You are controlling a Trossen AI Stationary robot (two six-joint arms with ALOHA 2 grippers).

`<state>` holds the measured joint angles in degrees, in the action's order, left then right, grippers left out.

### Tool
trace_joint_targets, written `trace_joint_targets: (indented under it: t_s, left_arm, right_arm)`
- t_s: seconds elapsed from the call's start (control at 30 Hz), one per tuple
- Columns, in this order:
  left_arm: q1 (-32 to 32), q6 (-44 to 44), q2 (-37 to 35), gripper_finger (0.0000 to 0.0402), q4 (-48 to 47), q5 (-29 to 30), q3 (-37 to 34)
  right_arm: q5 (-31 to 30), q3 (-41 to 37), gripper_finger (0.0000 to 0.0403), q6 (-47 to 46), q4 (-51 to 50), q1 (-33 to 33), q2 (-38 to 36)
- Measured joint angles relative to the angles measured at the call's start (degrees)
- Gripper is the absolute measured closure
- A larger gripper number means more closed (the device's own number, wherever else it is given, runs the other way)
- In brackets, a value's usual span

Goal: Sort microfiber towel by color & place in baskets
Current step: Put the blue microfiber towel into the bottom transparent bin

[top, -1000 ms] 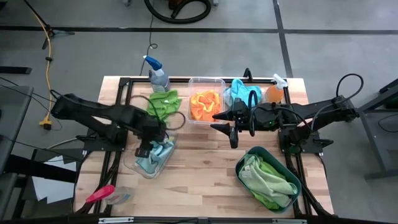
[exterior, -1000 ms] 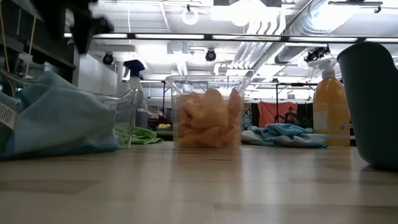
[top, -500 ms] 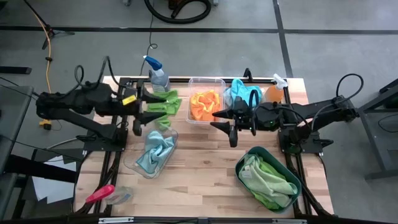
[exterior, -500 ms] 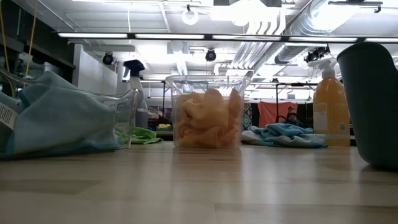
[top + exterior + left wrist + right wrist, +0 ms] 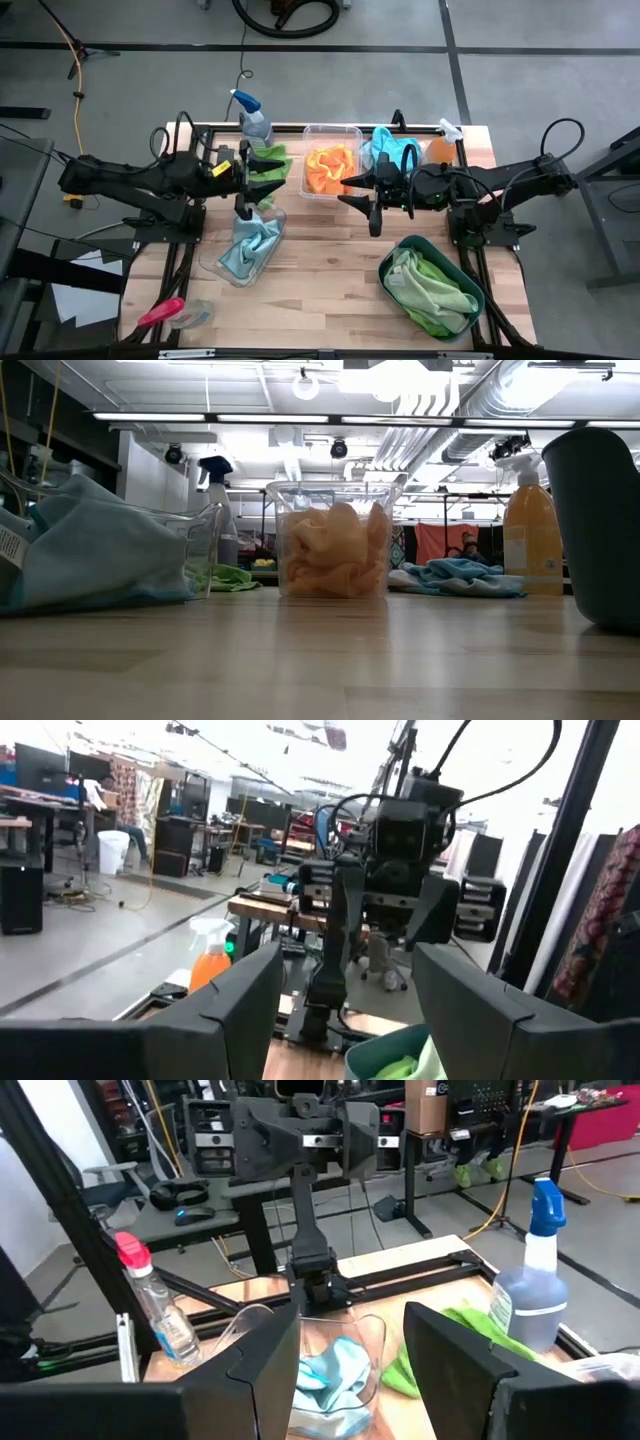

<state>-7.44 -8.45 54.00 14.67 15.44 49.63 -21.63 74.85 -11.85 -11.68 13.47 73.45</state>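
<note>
Both grippers hang empty, fingers spread. The left gripper hovers over the loose green towel just left of the clear tub of orange cloths; the right gripper waits at the tub's right side, near the stray blue towel. Next move, I'd say: drop and pinch that blue one with the right gripper.
</note>
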Motion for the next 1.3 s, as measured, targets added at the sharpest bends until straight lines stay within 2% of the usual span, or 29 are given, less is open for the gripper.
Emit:
trace_joint_targets:
  t_s: [0.47, 0.53, 0.63, 0.7, 0.83, 0.97, 1.1, 1.3]
  left_arm:
    - [0.0, -0.9, 0.0, 0.0188, -4.4, 0.2, 0.0]
    - [0.0, -0.9, 0.1, 0.0188, -5.7, 0.2, 0.0]
    - [0.0, -1.0, 0.0, 0.0188, -6.3, 0.2, 0.0]
    - [0.0, -1.0, 0.0, 0.0188, -6.4, 0.2, 0.0]
    - [0.0, -1.0, 0.0, 0.0188, -7.0, 0.2, 0.0]
    - [0.0, -2.0, 0.0, 0.0188, -8.8, 0.2, 0.0]
    - [0.0, -2.5, 0.0, 0.0188, -11.7, 0.2, 0.0]
    - [0.0, -2.5, 0.1, 0.0188, -12.3, 0.2, 0.0]
  right_arm:
    - [-0.9, 0.3, 0.0226, -2.8, -0.5, 0.0, 0.0]
    - [-7.0, 2.3, 0.0226, -7.1, -5.1, -0.2, 0.0]
    - [-18.2, 7.5, 0.0226, -15.9, -19.5, -3.2, -0.1]
    - [-20.4, 10.9, 0.0226, -22.1, -30.8, -7.3, -0.1]
    - [-18.1, 13.2, 0.0226, -30.1, -47.9, -17.2, -0.2]
    - [-14.9, 7.7, 0.0226, -33.7, -54.7, -25.8, -0.1]
    - [-7.7, -3.1, 0.0226, -36.5, -50.3, -29.6, 0.0]
    - [-0.5, -18.9, 0.0226, -43.1, -35.1, -30.0, 0.0]
